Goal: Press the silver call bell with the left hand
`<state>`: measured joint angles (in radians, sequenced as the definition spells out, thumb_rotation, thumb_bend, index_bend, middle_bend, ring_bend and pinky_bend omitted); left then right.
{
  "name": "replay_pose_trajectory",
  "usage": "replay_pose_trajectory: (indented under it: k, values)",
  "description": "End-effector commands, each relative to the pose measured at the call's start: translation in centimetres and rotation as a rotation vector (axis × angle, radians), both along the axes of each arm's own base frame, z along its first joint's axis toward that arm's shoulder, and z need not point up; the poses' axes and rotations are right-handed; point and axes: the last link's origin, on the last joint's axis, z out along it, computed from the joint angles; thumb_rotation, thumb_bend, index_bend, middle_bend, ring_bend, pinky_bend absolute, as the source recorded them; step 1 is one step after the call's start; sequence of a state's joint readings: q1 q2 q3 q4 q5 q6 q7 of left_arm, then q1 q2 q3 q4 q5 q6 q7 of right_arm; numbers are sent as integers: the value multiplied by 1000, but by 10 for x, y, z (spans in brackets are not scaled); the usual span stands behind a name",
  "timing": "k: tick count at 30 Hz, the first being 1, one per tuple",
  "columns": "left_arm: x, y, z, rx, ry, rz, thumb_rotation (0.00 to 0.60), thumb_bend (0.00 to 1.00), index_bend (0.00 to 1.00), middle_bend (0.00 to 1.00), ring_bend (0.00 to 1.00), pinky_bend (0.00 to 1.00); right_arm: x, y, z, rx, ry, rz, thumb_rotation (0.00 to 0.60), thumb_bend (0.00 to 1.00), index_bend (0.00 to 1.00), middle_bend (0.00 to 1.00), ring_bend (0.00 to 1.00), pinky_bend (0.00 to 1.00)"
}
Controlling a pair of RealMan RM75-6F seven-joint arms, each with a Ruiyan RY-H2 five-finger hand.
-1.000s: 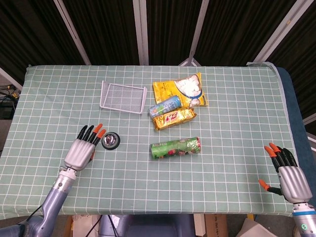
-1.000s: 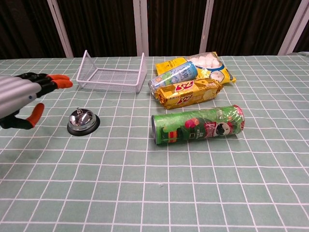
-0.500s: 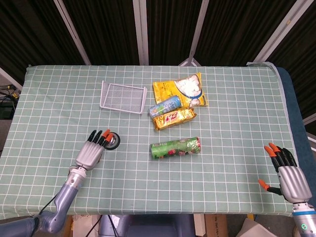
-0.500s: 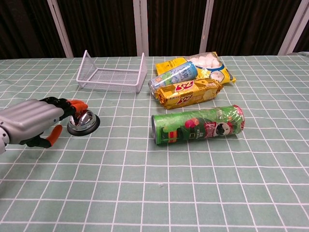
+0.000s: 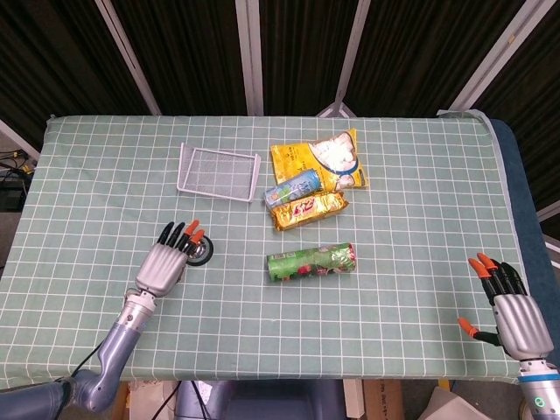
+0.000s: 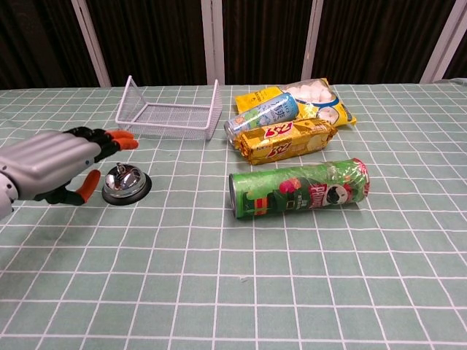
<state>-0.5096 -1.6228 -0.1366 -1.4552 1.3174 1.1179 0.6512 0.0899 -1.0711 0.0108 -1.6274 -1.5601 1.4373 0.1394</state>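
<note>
The silver call bell (image 6: 125, 182) on its black base stands on the green checked tablecloth, left of centre; the head view shows the bell (image 5: 203, 252) partly under my fingertips. My left hand (image 6: 51, 165) hovers just left of it, its orange-tipped fingers (image 6: 117, 138) stretched out flat above the dome with a gap between them and the button. The thumb hangs beside the bell's left edge. In the head view the left hand (image 5: 166, 260) holds nothing. My right hand (image 5: 514, 315) lies open and empty near the table's front right corner.
A white wire basket (image 6: 169, 111) stands behind the bell. To the right lie a green snack tube (image 6: 299, 188), a golden snack pack (image 6: 284, 140), a blue can (image 6: 263, 114) and a yellow bag (image 6: 310, 98).
The left hand swung right from beside the bell and dropped its fingers onto the dome half a second ago. Now the fingers have lifted off and hover above it. The right hand has stayed still.
</note>
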Motion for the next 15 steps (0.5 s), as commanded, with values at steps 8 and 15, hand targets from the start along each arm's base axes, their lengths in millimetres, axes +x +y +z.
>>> replay_pose_trajectory:
  k: [8, 15]
  values:
    - [17, -16, 59, 80, -102, -29, 600, 643, 0, 0, 0, 0, 0, 1, 1, -1, 4, 7, 600, 247, 0, 0, 0, 0]
    - [-38, -71, 111, 142, -65, 111, 600, 312, 0, 0, 0, 0, -1, 2, 0, 3, 14, 14, 600, 247, 0, 0, 0, 0]
